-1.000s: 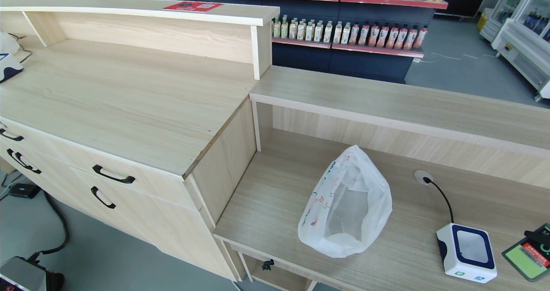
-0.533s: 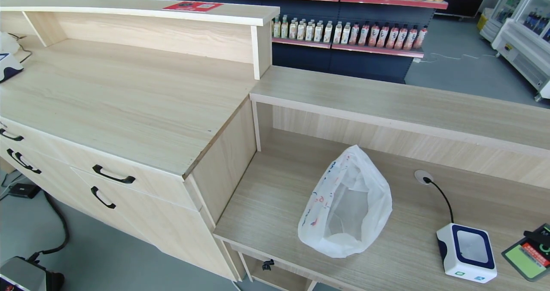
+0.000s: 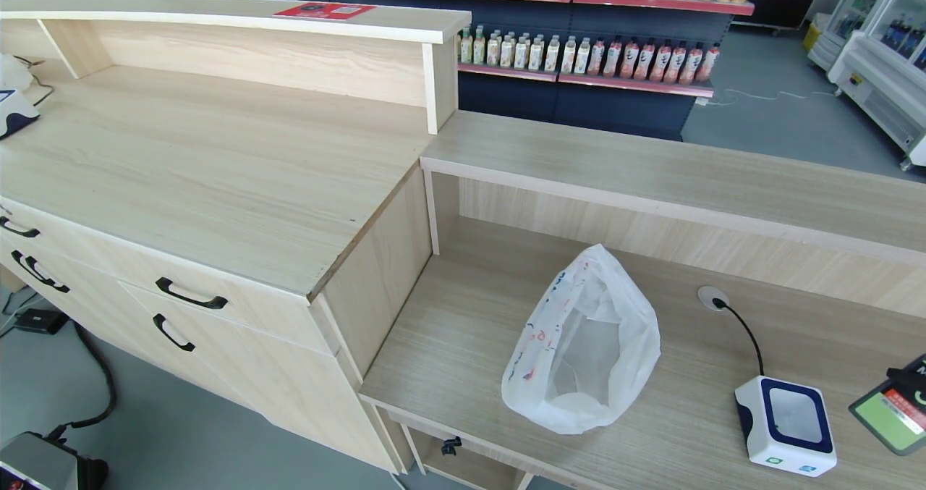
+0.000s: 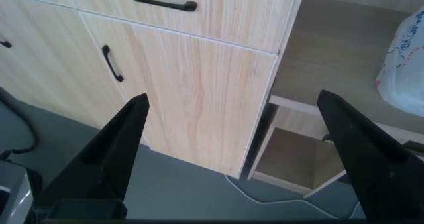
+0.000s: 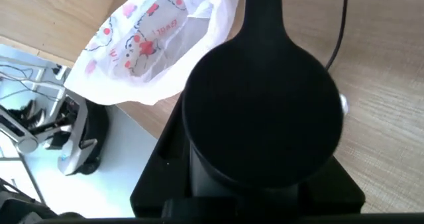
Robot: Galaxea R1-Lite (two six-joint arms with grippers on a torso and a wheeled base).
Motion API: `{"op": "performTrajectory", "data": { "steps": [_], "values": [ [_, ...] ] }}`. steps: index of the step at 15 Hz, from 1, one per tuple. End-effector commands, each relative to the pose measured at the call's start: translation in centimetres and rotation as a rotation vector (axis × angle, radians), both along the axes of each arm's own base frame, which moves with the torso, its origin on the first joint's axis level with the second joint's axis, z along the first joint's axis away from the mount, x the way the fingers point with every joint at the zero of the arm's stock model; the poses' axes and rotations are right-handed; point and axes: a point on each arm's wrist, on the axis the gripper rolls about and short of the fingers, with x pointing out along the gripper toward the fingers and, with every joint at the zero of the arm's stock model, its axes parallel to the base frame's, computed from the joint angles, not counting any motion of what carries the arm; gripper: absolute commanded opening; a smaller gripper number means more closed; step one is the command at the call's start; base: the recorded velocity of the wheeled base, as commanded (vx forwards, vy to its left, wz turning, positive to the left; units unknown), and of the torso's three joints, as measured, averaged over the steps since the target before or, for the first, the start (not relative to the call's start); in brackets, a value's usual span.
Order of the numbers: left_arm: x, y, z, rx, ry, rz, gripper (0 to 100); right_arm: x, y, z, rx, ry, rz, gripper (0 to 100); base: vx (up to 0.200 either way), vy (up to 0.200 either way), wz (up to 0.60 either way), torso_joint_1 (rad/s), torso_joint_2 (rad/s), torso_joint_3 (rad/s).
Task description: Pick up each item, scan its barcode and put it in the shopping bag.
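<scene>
green item (image 3: 891, 423) at scanner's (image 3: 785, 423) 3 o'clock has risen slightly (pickup, i judge): scan next. left gripper (image 4: 232, 95) gapes, empty; right gripper's (image 3: 908, 381) jaws i can't make out.

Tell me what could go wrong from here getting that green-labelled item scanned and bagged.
The shopping bag is limp and slumped near the front edge of the counter; an item pushed in may shove it along or off instead of entering.
The scanner has a cable arcing above the counter; a low sweep could snag it.
The green-labelled item sits cut off at the head view's edge, so its barcode side cannot be checked.
</scene>
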Motion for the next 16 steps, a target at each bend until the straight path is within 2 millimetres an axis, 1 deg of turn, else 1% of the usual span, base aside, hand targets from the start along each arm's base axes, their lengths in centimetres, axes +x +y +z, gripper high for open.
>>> {"op": "performTrajectory", "data": {
  "steps": [1, 2, 3, 5, 7, 8, 9, 10, 11, 12, 13, 14, 16],
  "values": [
    [0.0, 0.0, 0.0, 0.000, 0.000, 0.000, 100, -1.3, 5.6, 5.9, -0.194, -0.150, 0.110, 0, 0.000, 0.000, 0.00, 0.000, 0.00, 0.000],
    [0.0, 0.0, 0.0, 0.000, 0.000, 0.000, 100, -1.7, 7.1, 6.9, -0.235, -0.166, 0.135, 0, 0.000, 0.000, 0.00, 0.000, 0.00, 0.000],
    [0.0, 0.0, 0.0, 0.000, 0.000, 0.000, 100, -1.9, 8.5, 7.7, -0.306, -0.147, 0.148, 0, 0.000, 0.000, 0.00, 0.000, 0.00, 0.000],
    [0.0, 0.0, 0.0, 0.000, 0.000, 0.000, 100, -2.2, 11.1, 8.8, -0.538, -0.032, 0.099, 0, 0.000, 0.000, 0.00, 0.000, 0.00, 0.000],
    [0.0, 0.0, 0.0, 0.000, 0.000, 0.000, 100, -2.9, 12.8, 9.1, -0.681, 0.094, -0.018, 0, 0.000, 0.000, 0.00, 0.000, 0.00, 0.000],
    [0.0, 0.0, 0.0, 0.000, 0.001, 0.000, 100, -2.8, 13.9, 9.4, -0.670, 0.133, -0.069, 0, 0.000, 0.000, 0.00, 0.000, 0.00, 0.000],
    [0.0, 0.0, 0.0, 0.000, 0.000, 0.000, 100, -2.5, 14.6, 9.8, -0.640, 0.171, -0.162, 0, 0.000, 0.000, 0.00, 0.000, 0.00, 0.000],
    [0.0, 0.0, 0.0, 0.000, 0.000, 0.000, 100, -1.7, 15.5, 10.3, -0.583, 0.162, -0.251, 0, 0.000, 0.000, 0.00, 0.000, 0.00, 0.000],
    [0.0, 0.0, 0.0, 0.000, 0.000, 0.002, 100, -1.0, 16.7, 10.8, -0.529, 0.110, -0.322, 0, 0.000, 0.000, 0.00, 0.000, 0.00, 0.000],
    [0.0, 0.0, 0.0, 0.000, 0.000, 0.000, 100, -0.1, 17.6, 11.5, -0.512, 0.019, -0.388, 0, 0.000, 0.000, 0.00, 0.000, 0.00, 0.000],
    [0.0, 0.0, 0.0, 0.000, 0.001, 0.002, 100, 0.8, 18.2, 11.7, -0.506, -0.078, -0.385, 0, 0.000, 0.000, 0.00, 0.000, 0.00, 0.000],
    [0.0, 0.0, 0.0, 0.000, 0.000, 0.000, 100, 1.8, 18.4, 12.0, -0.512, -0.164, -0.403, 0, 0.000, 0.000, 0.00, 0.000, 0.00, 0.000],
    [0.0, 0.0, 0.0, 0.000, 0.000, -0.001, 100, 3.5, 18.1, 11.9, -0.672, -0.207, -0.515, 0, 0.000, 0.000, 0.00, 0.000, 0.00, 0.000]
  ]
}}
